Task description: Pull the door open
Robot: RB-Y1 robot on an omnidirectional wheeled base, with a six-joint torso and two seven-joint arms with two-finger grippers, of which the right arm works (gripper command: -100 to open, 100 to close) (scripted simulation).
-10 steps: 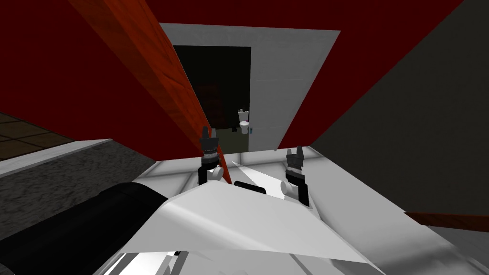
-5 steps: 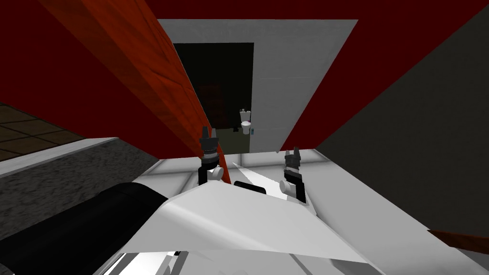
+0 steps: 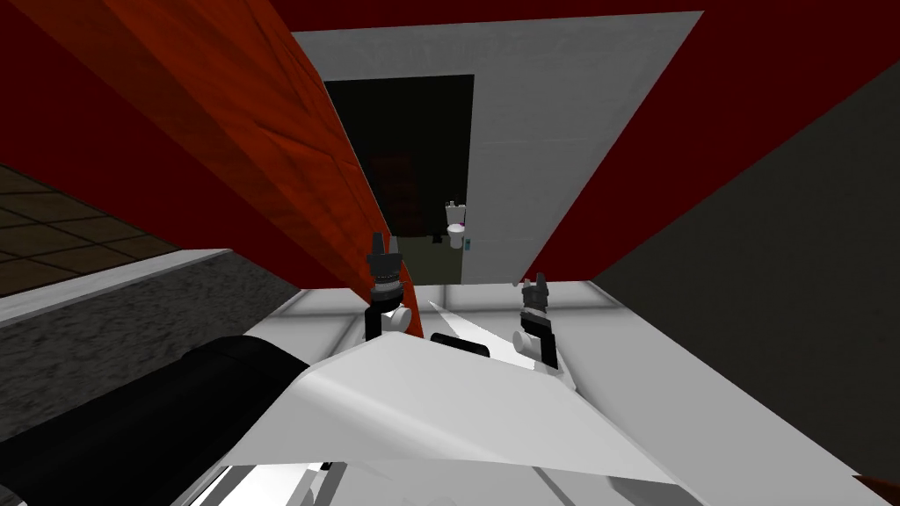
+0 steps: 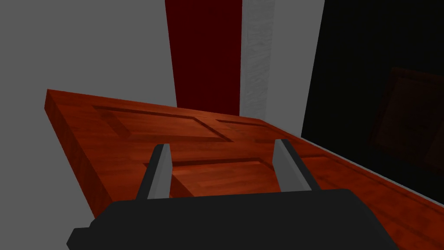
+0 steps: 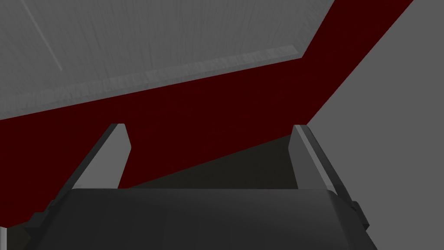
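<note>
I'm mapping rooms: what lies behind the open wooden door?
Past the open door, a white toilet stands by a grey wall, beside a black area. Whatever the door leaf itself covers cannot be seen.

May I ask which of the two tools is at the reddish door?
The left tool: its open fingers frame the reddish-brown panelled door close ahead, while the right tool, also open, faces a dark red wall.

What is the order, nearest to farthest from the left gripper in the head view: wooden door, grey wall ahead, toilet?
1. Wooden door, right beside the left gripper.
2. Grey wall, straight ahead, well past the door's edge.
3. Toilet, farthest, seen through the dark opening in that wall.
</note>
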